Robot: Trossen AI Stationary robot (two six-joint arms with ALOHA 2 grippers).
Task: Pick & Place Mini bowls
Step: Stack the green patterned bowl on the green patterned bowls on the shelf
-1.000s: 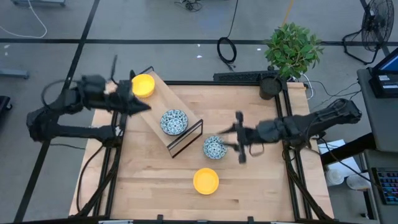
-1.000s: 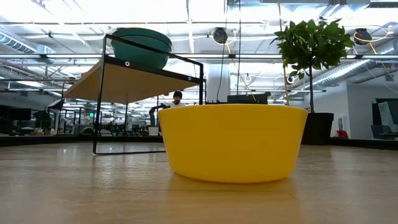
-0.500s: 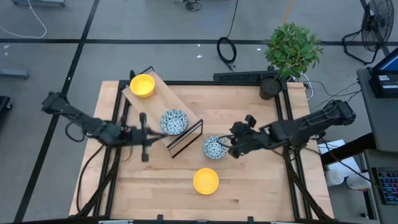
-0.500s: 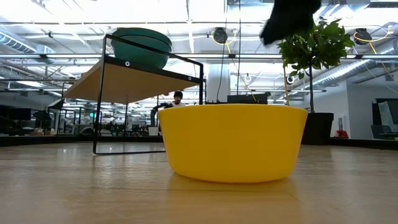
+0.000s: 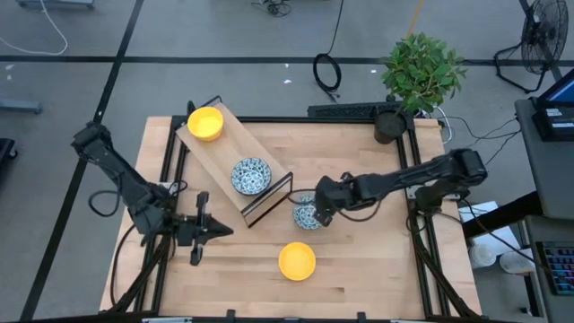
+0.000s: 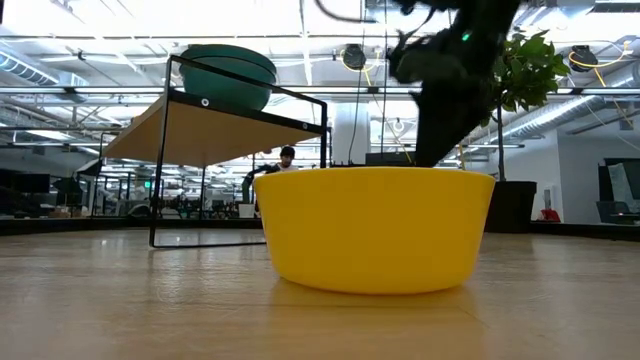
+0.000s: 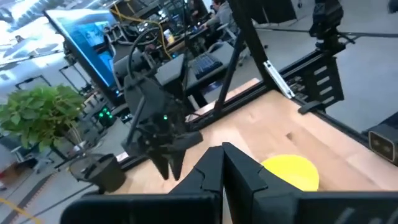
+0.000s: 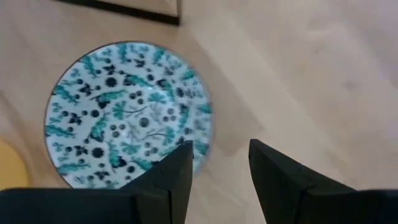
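Right now the right hand (image 5: 316, 215) hangs over the patterned bowl (image 5: 307, 213) near the middle of the bench (image 5: 359, 269), its fingers (image 8: 174, 177) apart and poised at the bowl's rim, with nothing gripped between them. That bowl sits just beside the lower end of the slanted wooden shelf (image 5: 215, 157). On the shelf rest a second patterned bowl (image 5: 251, 176), near its lower end, and a yellow bowl (image 5: 205, 124) at its upper end by the bench's far left corner. Another yellow bowl (image 5: 297, 261) stands toward the bench's near edge. The left hand (image 5: 211, 231) waits by the left edge with its fingers together and empty. A potted plant (image 5: 420, 72) stands off the far right corner.
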